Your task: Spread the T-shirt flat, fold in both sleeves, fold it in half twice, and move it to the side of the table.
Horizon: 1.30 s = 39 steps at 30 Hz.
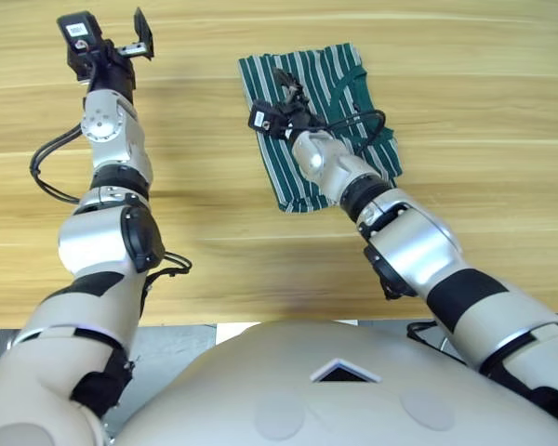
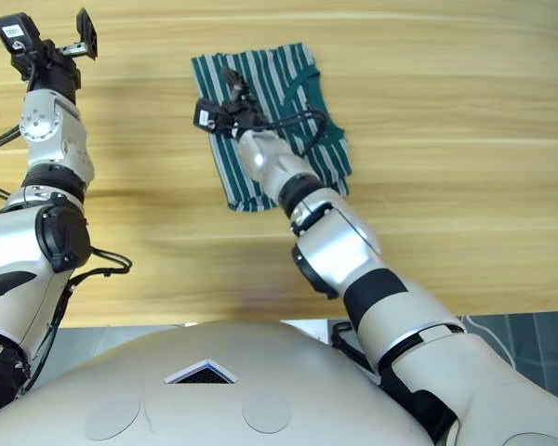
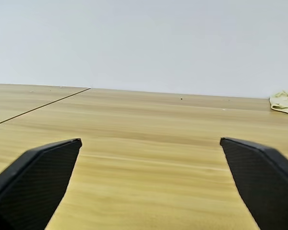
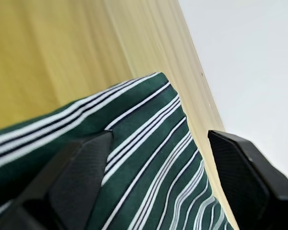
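The T-shirt (image 1: 338, 72), dark green with thin white stripes, lies folded into a small rectangle on the wooden table (image 1: 484, 102), a little right of centre. My right gripper (image 1: 289, 85) hovers low over the shirt's left half, open, with striped cloth (image 4: 149, 163) showing between its fingers (image 4: 81, 167); I cannot tell whether they touch it. My left gripper (image 1: 139, 39) is far off at the table's back left, open, with bare wood between its fingertips (image 3: 43, 167).
A small pale crumpled cloth (image 3: 284, 102) lies at the far edge of the table in the left wrist view. Bare wood surrounds the shirt on all sides. The table's front edge (image 1: 260, 321) runs close to my body.
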Each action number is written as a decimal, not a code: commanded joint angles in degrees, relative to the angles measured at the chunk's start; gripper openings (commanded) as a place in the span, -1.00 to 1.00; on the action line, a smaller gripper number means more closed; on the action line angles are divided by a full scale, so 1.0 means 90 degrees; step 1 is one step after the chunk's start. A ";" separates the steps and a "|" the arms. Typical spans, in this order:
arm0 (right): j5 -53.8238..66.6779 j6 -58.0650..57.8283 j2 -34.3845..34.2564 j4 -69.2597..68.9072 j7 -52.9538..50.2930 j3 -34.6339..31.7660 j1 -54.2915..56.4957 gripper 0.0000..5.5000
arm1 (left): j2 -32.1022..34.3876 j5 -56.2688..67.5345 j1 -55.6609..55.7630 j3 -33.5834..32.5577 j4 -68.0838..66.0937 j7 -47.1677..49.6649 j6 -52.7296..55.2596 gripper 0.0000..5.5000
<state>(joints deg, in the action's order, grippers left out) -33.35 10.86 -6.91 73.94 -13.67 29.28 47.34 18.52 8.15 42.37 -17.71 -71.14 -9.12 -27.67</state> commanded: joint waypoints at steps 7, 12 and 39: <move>0.1552 0.2126 0.0772 -0.4343 0.0992 -0.0997 -0.1283 0.34 | -0.0123 -0.0228 -0.0312 0.0302 0.0331 -0.0200 -0.0691 0.96; 0.1175 0.1773 0.2418 -0.6658 0.2259 -0.1083 -0.2701 0.34 | -0.0197 -0.0371 -0.0505 0.0532 0.0650 -0.0422 -0.1275 0.96; 0.2432 0.2091 0.4285 -0.8950 0.4520 -0.0706 -0.4829 0.34 | -0.0321 -0.0811 -0.0856 0.1124 0.1417 -0.0587 -0.2210 0.96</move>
<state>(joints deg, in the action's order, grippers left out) -12.16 31.08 33.50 -6.70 27.24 23.67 3.23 15.58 1.67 35.68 -8.24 -58.79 -14.87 -47.29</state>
